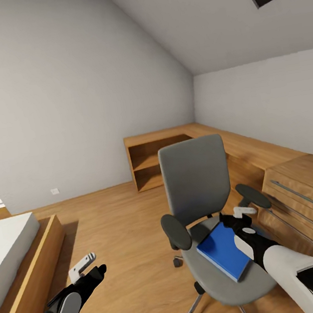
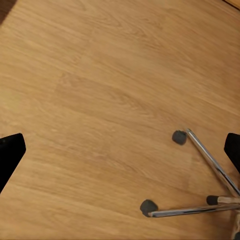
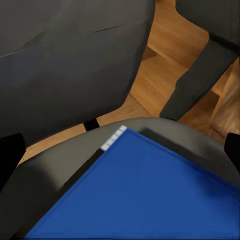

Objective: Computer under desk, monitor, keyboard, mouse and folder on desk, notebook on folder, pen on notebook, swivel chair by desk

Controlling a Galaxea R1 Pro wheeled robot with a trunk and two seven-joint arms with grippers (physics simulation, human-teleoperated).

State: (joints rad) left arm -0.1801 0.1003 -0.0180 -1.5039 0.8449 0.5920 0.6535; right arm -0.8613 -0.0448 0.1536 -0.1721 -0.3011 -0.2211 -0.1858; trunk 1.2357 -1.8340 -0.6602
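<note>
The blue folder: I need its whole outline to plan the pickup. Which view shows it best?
The head view: the whole blue folder lies flat on the swivel chair seat, with the right gripper just above its far corner. The right wrist view shows one corner close up. The left wrist view looks at floor and chair legs.

Blue folder (image 1: 223,250) lying flat on the seat of the grey swivel chair (image 1: 196,180), near its right armrest

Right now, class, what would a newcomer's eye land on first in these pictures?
The bright blue folder lying flat on the grey swivel chair in mid-room stands out first. The right tool hovers at the folder's far edge, fingers apart, while the left tool hangs over bare wood floor.
</note>
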